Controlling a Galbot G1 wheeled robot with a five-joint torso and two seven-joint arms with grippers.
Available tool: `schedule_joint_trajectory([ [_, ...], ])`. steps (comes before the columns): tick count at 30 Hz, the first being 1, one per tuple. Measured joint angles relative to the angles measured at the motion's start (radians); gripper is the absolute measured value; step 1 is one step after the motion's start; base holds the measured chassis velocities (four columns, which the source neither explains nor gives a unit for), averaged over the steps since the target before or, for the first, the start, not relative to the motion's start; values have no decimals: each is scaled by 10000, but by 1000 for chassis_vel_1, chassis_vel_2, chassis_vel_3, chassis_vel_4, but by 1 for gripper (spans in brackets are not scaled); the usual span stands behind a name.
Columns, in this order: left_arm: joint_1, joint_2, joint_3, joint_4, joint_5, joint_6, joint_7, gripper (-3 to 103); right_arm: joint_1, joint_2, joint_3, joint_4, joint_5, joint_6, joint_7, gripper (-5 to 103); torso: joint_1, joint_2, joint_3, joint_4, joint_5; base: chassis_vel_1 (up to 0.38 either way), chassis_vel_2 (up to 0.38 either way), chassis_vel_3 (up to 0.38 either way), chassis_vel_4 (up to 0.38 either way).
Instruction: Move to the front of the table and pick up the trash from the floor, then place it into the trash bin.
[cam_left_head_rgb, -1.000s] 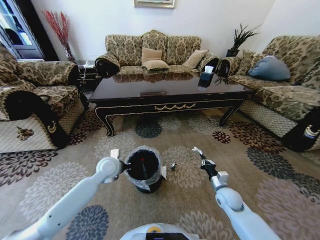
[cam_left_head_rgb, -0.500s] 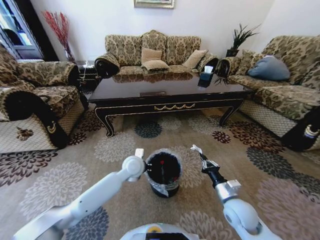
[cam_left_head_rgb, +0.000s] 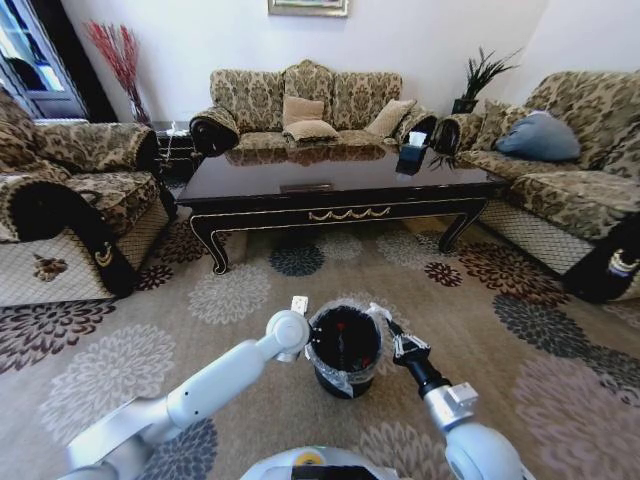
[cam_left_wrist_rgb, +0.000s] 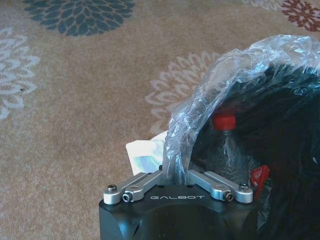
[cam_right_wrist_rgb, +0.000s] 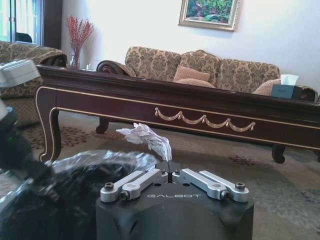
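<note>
Now nearer together: left gripper (cam_left_wrist_rgb: 176, 176) clamping trash bin (cam_left_head_rgb: 343, 352), right gripper (cam_right_wrist_rgb: 170, 170) pinching crumpled paper (cam_right_wrist_rgb: 146, 138).

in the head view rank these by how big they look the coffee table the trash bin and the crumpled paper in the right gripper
1. The table, largest, though it is farthest from the camera.
2. The trash bin.
3. The crumpled paper, held by the right gripper, smallest.

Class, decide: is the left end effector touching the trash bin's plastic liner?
Touching. The left wrist view shows the left end effector closed on the clear liner at the trash bin rim.
</note>
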Motion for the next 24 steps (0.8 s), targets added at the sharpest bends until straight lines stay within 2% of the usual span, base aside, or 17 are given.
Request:
schedule_joint_trajectory([
  [15, 135, -15, -52, 26, -32, -12, -2, 0, -370, 485, -424, -79, -814, 127, -371, -1, 0, 0, 0, -1, -2, 0, 0, 0, 0],
  [17, 180, -23, -68, 40, -23, -4, -2, 0, -436, 590, -472, -102, -941, 178, -467, 4, 0, 0, 0, 0, -2, 0, 0, 0, 0],
  [19, 192, -29, -74, 41, -18, -1, -2, 0, -452, 619, -479, -116, -985, 196, -505, 4, 0, 0, 0, -2, -2, 0, 0, 0, 0],
  [23, 267, -30, -126, 42, 2, 10, -2, 0, -475, 671, -511, -227, -1118, 265, -568, 27, 0, 0, 0, -1, -2, 0, 0, 0, 0],
  [24, 267, -30, -126, 42, 2, 10, -2, 0, -475, 671, -511, -227, -1118, 265, -568, 27, 0, 0, 0, -1, -2, 0, 0, 0, 0],
])
